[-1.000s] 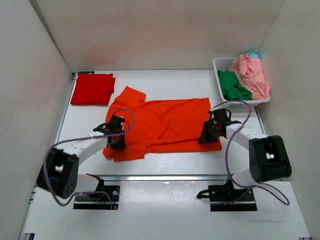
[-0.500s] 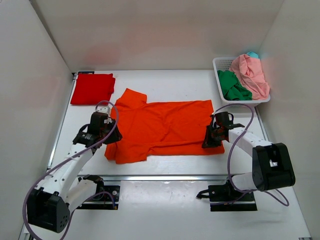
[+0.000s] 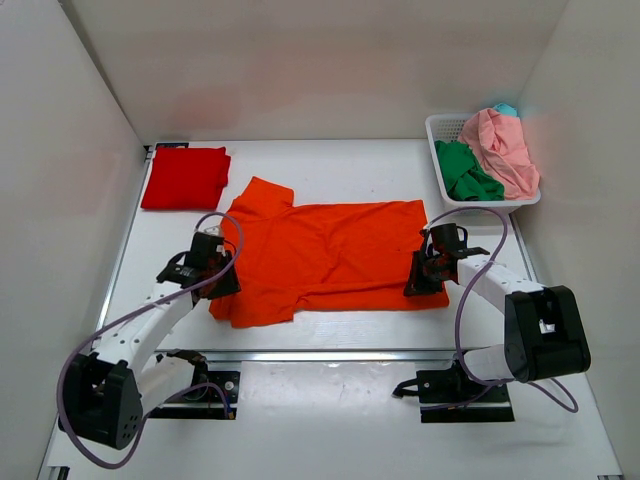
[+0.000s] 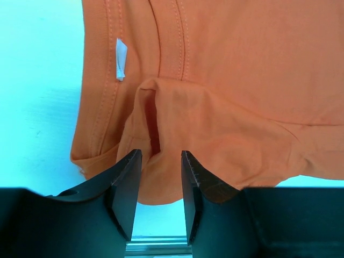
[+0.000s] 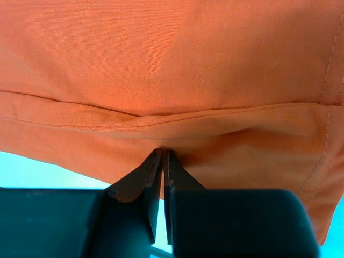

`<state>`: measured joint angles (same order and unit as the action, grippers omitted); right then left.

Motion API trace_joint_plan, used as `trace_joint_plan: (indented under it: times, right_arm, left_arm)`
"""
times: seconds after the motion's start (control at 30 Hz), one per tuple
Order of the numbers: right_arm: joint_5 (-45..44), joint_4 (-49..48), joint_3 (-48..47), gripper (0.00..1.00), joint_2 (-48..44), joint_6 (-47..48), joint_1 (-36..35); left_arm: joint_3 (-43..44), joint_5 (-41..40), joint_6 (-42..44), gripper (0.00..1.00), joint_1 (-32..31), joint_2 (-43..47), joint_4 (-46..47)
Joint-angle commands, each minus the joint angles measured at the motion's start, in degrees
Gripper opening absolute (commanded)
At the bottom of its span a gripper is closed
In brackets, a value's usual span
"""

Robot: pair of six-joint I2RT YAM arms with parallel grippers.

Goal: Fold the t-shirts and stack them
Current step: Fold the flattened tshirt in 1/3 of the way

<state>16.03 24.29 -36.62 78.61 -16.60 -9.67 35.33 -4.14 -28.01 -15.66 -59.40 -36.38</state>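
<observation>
The orange t-shirt (image 3: 330, 255) lies flat on the bench (image 3: 340, 165). Right tool (image 5: 162, 154) clenched on its hem, likely anchoring that side; left tool (image 4: 160, 157) released, jaws straddling a raised cloth ridge, poised to pinch.

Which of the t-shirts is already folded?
The red t-shirt at the far left, a neat rectangle. The orange t-shirt lies spread out; the green t-shirt and pink t-shirt sit crumpled in the basket.

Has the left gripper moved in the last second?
Yes. The left gripper has moved mainly up, staying near the orange shirt's left edge.
</observation>
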Motion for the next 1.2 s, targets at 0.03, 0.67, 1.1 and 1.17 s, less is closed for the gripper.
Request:
trace_joint_plan:
  times: [0.03,0.67,1.1,1.17]
  right_arm:
    - [-0.7,0.5,0.9,0.04,1.1,1.1,0.0]
    - [0.3,-0.3,1.2,0.04,1.1,1.6,1.1]
    - [0.7,0.3,0.4,0.00,2.8,2.5,1.4]
    - [0.7,0.4,0.6,0.00,2.7,2.0,1.9]
  left_arm:
    - [-1.1,0.0,-1.0,0.46,-1.0,-1.3,3.0]
    - [-2.3,0.4,-0.1,0.02,-2.5,-8.2,7.1]
    - [9.8,4.6,1.1,0.00,2.7,-13.4,7.1]
    - [9.1,4.2,1.3,0.00,3.0,-15.5,8.6]
